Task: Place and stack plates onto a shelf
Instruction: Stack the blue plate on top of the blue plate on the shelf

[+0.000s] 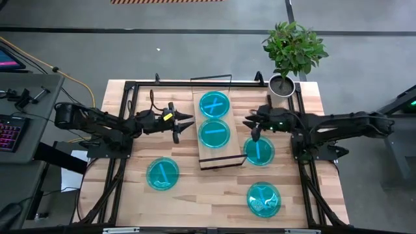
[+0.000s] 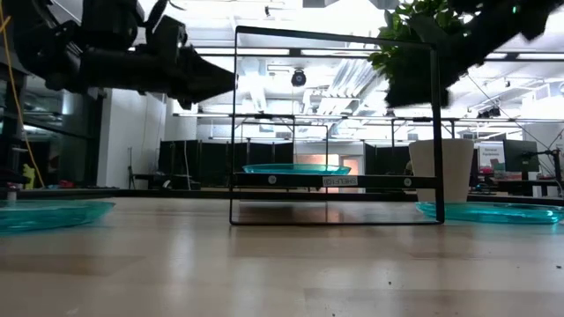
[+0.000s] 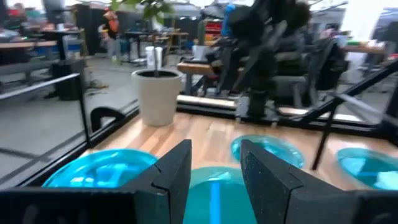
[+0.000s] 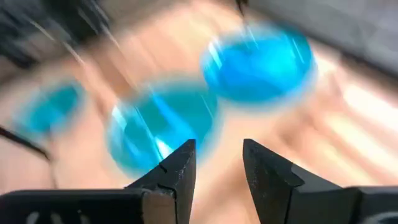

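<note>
The shelf [image 1: 209, 159] is a light-wood board with a thin black frame, lying mid-table. Two cyan plates [image 1: 214, 104] [image 1: 214, 132] lie flat on it, one behind the other. Three more plates rest flat on the tabletop: one just right of the shelf [image 1: 259, 151], one at the near left [image 1: 162, 173], and one at the near right [image 1: 263, 199]. My left gripper [image 1: 184, 125] hovers open and empty at the shelf's left side, with its fingers [image 3: 177, 174] apart. My right gripper [image 1: 252, 127] hovers open and empty above the far edge of the plate right of the shelf; its wrist view [image 4: 217, 165] is blurred.
A potted plant [image 1: 286, 65] in a white pot stands at the table's far edge, right of the shelf. The shelf's black wire frame [image 2: 335, 123] rises above the board. A black rail frame [image 1: 127, 104] borders the tabletop. Bare wood lies along the near edge, between the two near plates.
</note>
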You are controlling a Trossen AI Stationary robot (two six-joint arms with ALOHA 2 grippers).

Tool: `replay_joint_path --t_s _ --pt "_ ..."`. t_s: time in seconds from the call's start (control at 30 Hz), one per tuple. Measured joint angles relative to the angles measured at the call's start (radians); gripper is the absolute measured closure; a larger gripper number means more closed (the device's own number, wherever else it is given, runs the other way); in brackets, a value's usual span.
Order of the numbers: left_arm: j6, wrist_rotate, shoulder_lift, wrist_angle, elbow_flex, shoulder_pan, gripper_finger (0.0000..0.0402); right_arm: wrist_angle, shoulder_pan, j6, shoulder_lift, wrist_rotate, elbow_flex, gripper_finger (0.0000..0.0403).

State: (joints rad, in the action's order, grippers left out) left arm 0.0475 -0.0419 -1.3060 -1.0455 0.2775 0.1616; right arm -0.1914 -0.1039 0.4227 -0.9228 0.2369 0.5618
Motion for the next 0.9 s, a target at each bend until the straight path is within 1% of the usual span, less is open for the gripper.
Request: replay_joint_path --t_s 0.07,0.13,0.2,0.27,0.37,0.5,0.63,0.8,0.9 --pt "0.000 0.019 0.014 -0.002 0.000 0.000 0.0273 -0.248 0.007 0.102 -0.021 0.027 0.085 0.0279" --pt "0.000 0.030 0.025 0.003 0.000 0.000 0.0273 -0.418 0.021 0.204 -0.040 0.051 0.121 0.0279" --pt "0.000 0.031 0.035 0.001 0.000 0.000 0.0273 -0.519 0.039 0.311 -0.053 0.038 0.122 0.0279" --pt "0.000 0.031 0.042 0.000 0.000 0.000 0.0273 -0.603 0.068 0.437 -0.057 -0.002 0.105 0.0279" --pt "0.014 0.050 0.046 0.010 0.000 0.000 0.0273 -0.720 0.143 0.632 -0.059 -0.030 0.058 0.0279" --pt "0.022 0.063 0.047 0.025 0.000 0.000 0.0273 -0.732 0.250 0.842 -0.057 -0.024 -0.025 0.0279" --pt "0.027 0.063 0.046 0.036 0.000 0.000 0.0273 -0.675 0.332 0.998 -0.057 0.000 -0.099 0.0279" --pt "0.028 0.062 0.046 0.036 0.000 0.000 0.0273 -0.591 0.389 1.116 -0.058 0.000 -0.188 0.0279" --pt "0.028 0.062 0.046 0.036 0.000 0.000 0.0273 -0.546 0.406 1.150 -0.058 0.019 -0.224 0.0279"
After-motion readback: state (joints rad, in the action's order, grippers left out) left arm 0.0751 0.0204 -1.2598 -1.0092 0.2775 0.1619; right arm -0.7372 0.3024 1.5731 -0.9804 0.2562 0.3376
